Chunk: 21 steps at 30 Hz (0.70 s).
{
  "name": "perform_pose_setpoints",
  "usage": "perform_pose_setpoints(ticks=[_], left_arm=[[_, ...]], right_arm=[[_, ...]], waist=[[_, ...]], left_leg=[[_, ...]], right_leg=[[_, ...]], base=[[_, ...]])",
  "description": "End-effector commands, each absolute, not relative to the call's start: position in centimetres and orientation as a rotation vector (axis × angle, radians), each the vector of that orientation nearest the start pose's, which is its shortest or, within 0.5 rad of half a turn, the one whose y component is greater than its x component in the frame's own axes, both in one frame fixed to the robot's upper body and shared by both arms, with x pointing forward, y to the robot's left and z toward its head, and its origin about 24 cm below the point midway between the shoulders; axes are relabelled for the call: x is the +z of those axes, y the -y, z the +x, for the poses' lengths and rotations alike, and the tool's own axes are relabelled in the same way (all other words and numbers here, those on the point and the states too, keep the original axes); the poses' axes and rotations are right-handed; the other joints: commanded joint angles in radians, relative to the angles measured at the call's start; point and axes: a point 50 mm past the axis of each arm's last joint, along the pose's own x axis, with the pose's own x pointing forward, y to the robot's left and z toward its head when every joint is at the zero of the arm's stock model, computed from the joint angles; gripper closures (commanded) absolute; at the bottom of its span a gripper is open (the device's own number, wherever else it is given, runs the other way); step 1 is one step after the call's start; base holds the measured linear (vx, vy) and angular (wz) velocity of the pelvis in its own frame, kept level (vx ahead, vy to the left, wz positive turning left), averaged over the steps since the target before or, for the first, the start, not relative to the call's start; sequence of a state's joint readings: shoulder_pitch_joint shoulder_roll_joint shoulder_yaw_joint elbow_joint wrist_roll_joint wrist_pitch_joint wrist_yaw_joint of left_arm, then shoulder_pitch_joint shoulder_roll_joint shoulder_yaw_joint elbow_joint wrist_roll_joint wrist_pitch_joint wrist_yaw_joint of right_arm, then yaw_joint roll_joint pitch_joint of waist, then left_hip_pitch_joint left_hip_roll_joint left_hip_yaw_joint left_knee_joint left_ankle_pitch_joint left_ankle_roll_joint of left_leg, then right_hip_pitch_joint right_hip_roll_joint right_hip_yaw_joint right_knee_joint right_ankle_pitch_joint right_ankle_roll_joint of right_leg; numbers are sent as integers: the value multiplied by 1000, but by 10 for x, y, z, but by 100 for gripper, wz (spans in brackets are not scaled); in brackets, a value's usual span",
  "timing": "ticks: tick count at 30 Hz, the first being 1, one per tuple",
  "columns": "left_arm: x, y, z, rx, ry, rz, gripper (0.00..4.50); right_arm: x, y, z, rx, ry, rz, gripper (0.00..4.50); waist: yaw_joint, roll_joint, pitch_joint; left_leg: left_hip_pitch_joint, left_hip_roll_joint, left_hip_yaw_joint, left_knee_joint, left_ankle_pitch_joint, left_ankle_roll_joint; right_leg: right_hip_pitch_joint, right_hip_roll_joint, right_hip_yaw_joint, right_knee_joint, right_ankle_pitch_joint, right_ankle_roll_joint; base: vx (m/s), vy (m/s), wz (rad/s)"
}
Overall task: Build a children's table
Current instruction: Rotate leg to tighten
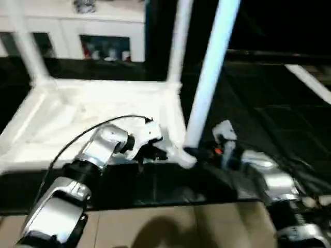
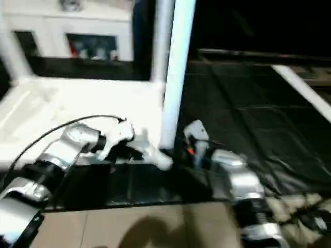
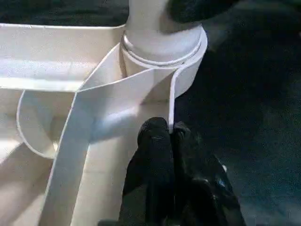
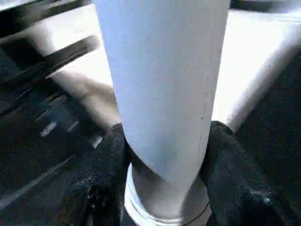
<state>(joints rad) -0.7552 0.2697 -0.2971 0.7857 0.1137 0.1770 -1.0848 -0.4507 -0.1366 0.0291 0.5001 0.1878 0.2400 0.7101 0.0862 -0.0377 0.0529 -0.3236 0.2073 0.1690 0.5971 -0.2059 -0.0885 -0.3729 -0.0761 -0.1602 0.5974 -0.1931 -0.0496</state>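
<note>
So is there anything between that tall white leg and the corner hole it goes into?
Nothing visible. The leg already stands with its base in the corner socket of the upturned table top, the right gripper closed around it just above the collar.

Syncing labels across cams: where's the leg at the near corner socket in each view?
Left eye: leg right of centre, leaning.
Right eye: leg centre, upright.
Left wrist: its base in the corner socket, at the top.
Right wrist: leg between right end effector fingers.
Shared landmark: the corner socket.
</note>
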Motion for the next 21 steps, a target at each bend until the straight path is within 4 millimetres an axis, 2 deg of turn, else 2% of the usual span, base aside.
perform_pose_setpoints(ticks=[1,2,3,4,5,6,7,8,9,10,11,12,14,15,16,18,20,21], left_arm=[[67,-70,347,-1217,-435,380,450],[68,-68,348,-1198,-430,369,450],[70,-65,351,-1164,-419,357,450],[71,-63,352,-1152,-413,354,450],[72,-62,352,-1145,-410,352,450],[74,-57,354,-1115,-394,342,450],[74,-56,354,-1113,-391,341,450],[75,-55,355,-1108,-385,339,450],[75,-53,355,-1100,-381,337,450],[75,-54,356,-1096,-380,343,450],[75,-55,356,-1094,-380,349,450],[74,-57,356,-1090,-382,359,450],[73,-63,357,-1091,-381,384,450],[72,-65,357,-1092,-385,390,450],[72,-67,357,-1094,-385,395,450],[71,-72,357,-1102,-388,413,450],[70,-78,357,-1114,-388,436,450],[69,-83,356,-1127,-391,455,450]], right_arm=[[29,86,325,709,-354,139,257],[29,82,327,683,-355,142,257],[31,76,332,636,-351,146,258],[32,73,334,620,-348,151,258],[33,71,335,611,-347,154,258],[36,63,340,547,-354,151,258],[36,62,341,543,-355,148,258],[36,59,342,534,-356,142,258],[38,56,343,541,-331,105,258],[38,56,343,537,-325,94,203],[38,56,343,534,-321,91,203],[38,57,344,530,-316,95,189],[37,62,343,529,-315,119,168],[37,65,343,532,-301,110,168],[38,67,343,533,-294,107,145],[38,76,342,534,-274,104,141],[38,86,339,548,-255,92,122],[37,97,335,557,-248,79,108]], waist=[[-8,9,-52],[-20,15,-56],[-26,22,-59],[-33,18,-61],[-34,17,-60],[-32,10,-62],[-36,8,-61],[-32,9,-65],[-30,5,-68],[-27,-3,-71],[-27,-3,-71],[-18,-4,-73],[-12,-2,-75],[-8,-4,-77],[-6,-5,-78],[0,-3,-77],[6,-1,-73],[10,0,-71]], left_leg=[[0,33,-28,-71,-303,-25],[-11,38,-37,-75,-312,-26],[-8,49,-42,-81,-321,-15],[-14,50,-45,-84,-298,-9],[-20,49,-43,-85,-283,-6],[-13,45,-36,-83,-257,-2],[-13,43,-35,-83,-242,-2],[-14,40,-29,-79,-200,5],[-14,41,-24,-77,-150,17],[-20,38,-19,-73,-111,28],[-20,38,-19,-73,-111,28],[-22,32,-11,-71,-58,54],[-22,35,-10,-71,-9,74],[-25,33,-9,-67,14,84],[-25,33,-9,-65,23,88],[-24,33,-6,-64,20,99],[-22,36,-5,-67,-17,96],[-20,36,-5,-70,-46,84]], right_leg=[[38,-106,44,-134,-601,22],[53,-108,35,-131,-570,23],[55,-112,36,-133,-508,12],[57,-116,42,-125,-430,-18],[57,-114,46,-121,-404,-30],[48,-116,57,-117,-375,-56],[46,-115,61,-111,-368,-73],[47,-114,68,-104,-333,-95],[45,-113,74,-93,-275,-118],[46,-107,80,-82,-230,-126],[46,-107,80,-82,-230,-126],[49,-106,85,-71,-167,-143],[49,-103,88,-60,-97,-159],[49,-101,91,-51,-47,-168],[48,-100,92,-46,-28,-171],[44,-99,92,-46,-21,-175],[44,-99,91,-55,-71,-164],[43,-98,90,-63,-126,-146]], base=[[0,0,0],[0,0,0],[0,0,0],[0,0,0],[0,0,0],[0,0,0],[0,0,0],[0,0,0],[0,0,0],[0,0,0],[0,0,0],[0,0,0],[25,-18,0],[0,0,0],[0,0,0],[0,0,0],[0,0,0],[0,0,0]])
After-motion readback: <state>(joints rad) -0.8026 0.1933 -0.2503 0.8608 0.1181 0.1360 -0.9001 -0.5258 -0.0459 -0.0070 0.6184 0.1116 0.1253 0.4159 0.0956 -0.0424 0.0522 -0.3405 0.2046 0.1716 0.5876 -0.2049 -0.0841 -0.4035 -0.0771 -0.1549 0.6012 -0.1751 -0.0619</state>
